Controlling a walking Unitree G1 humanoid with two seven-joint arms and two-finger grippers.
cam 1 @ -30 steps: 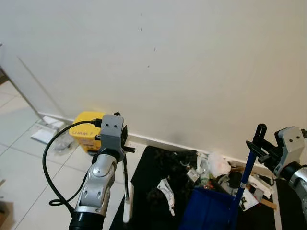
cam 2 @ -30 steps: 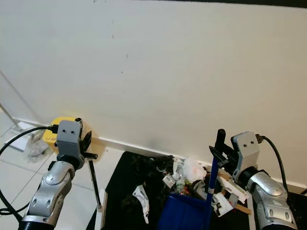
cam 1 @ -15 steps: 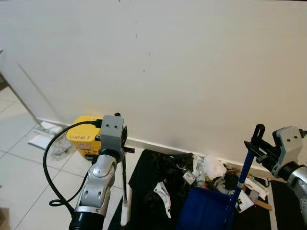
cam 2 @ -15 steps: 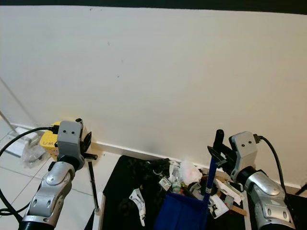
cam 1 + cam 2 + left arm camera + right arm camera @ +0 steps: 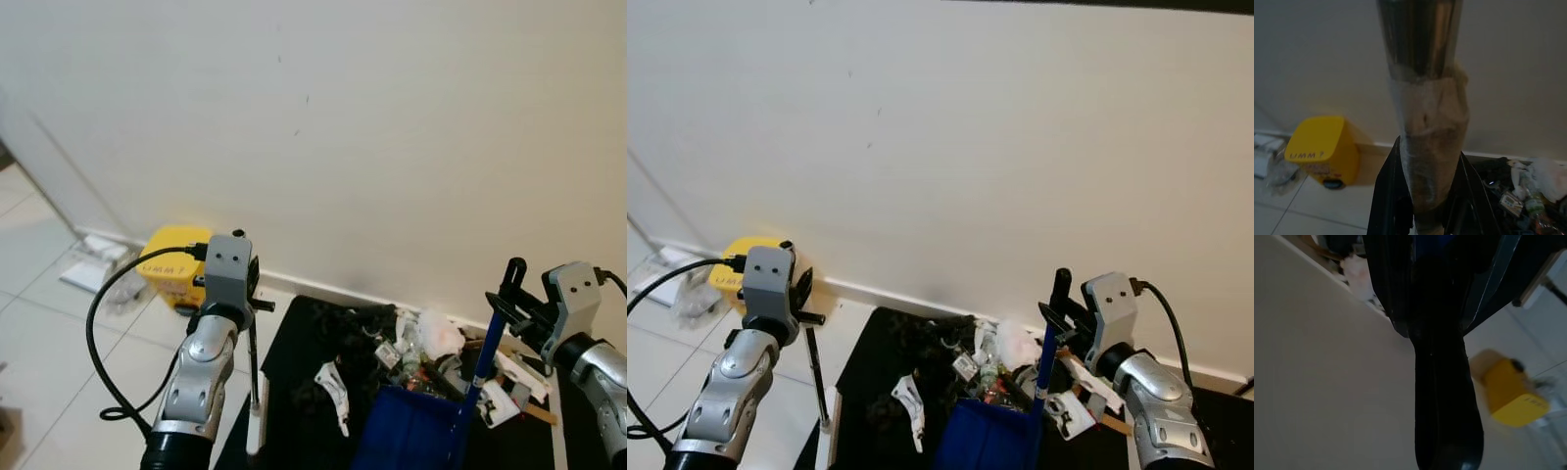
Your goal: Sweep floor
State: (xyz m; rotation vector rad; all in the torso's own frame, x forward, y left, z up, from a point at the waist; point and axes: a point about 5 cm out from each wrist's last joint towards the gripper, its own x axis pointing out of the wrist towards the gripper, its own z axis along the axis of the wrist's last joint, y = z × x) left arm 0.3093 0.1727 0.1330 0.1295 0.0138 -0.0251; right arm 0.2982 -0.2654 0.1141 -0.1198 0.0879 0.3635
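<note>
Cream wall (image 5: 392,117), white tiled floor (image 5: 59,323). Black mat (image 5: 304,372) at the wall foot, bearing a litter pile (image 5: 421,348).

Left gripper (image 5: 1422,196): fingers pinching the broom (image 5: 254,372), its taped metal shaft upright between them, foot resting at the mat's edge nearest the yellow box (image 5: 171,279); held ready to push litter across the mat.

Right gripper (image 5: 1068,318): fingers pinching the blue dustpan handle (image 5: 1046,352) near its black tip; dustpan (image 5: 411,431) stands on the mat just below the pile, apparently set to catch it.

Yellow box: on the floor against the wall, left of the mat.
</note>
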